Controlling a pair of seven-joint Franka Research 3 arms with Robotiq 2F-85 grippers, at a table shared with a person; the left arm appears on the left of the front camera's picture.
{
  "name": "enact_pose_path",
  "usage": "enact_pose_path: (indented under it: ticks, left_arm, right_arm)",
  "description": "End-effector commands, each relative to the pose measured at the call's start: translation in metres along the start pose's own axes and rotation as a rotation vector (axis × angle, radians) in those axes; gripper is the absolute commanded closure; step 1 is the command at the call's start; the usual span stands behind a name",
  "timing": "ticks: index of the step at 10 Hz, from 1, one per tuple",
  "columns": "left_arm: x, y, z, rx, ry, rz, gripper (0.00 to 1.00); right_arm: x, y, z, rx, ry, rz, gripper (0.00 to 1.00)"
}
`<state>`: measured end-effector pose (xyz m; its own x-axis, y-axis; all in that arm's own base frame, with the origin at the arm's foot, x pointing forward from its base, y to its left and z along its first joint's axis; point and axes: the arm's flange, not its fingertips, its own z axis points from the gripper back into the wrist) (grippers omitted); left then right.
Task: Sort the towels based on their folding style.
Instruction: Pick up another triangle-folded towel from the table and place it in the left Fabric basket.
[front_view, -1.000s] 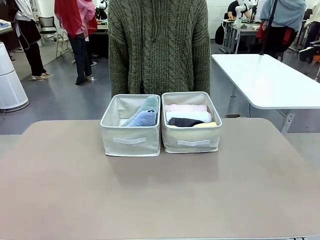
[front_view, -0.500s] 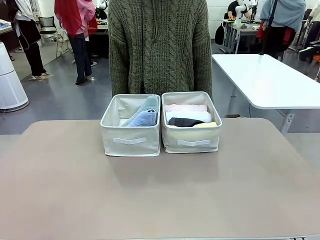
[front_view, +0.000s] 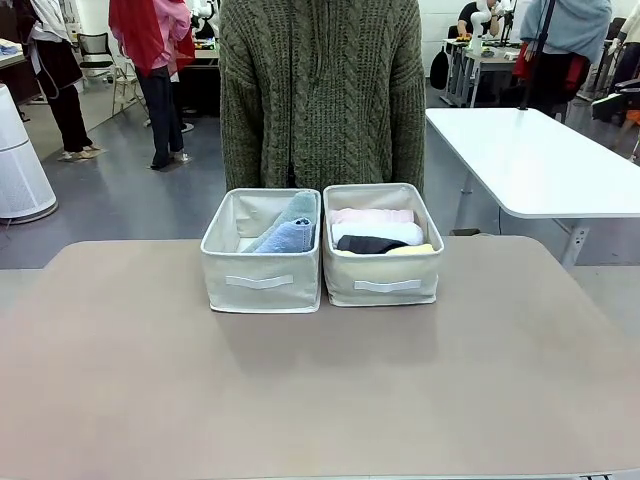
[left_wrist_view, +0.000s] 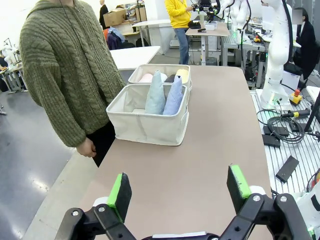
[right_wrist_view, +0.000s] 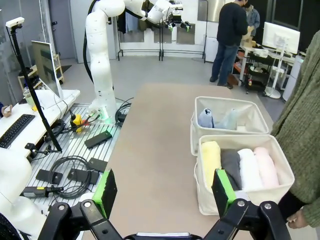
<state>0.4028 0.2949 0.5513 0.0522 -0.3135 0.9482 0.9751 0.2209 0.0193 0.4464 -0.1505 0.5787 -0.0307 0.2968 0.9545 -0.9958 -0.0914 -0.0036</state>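
Two bins filled, both grippers apart

Both grippers stand with fingers spread wide and nothing between them. The left gripper (left_wrist_view: 177, 192) hangs over bare worktop (left_wrist_view: 200, 170), well back from the bins; the right gripper (right_wrist_view: 163, 192) hangs likewise above the worktop's near part.

Farther out, two beige fabric bins sit side by side, touching, near the far edge. The left bin (front_view: 260, 283) holds the two cone-folded towels, light blue towel (front_view: 288, 237) and grey-blue towel (front_view: 298, 208), leaning together point up. The right bin (front_view: 385, 283) holds four rolled ones lying in a row: pink towel (front_view: 371, 215) farthest, then white towel (front_view: 378, 231), dark grey towel (front_view: 368, 245) and pale yellow towel (front_view: 414, 249) nearest the front wall.

Behind the bins stands a person in a green cable-knit sweater (front_view: 320, 90).
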Motion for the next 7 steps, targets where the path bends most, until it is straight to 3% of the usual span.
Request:
enact_pose_path:
  ticks: [1, 7]
  left_arm:
    - [0.0014, -0.0016, 0.0004, 0.004, 0.001, -0.003, 0.0]
    - [0.0014, -0.0016, 0.0004, 0.004, 0.001, -0.003, 0.0]
  right_arm:
    - [0.0002, 0.005, -0.0057, -0.011, 0.012, -0.017, 0.0]
    - [0.0002, 0.005, -0.0057, -0.011, 0.012, -0.017, 0.0]
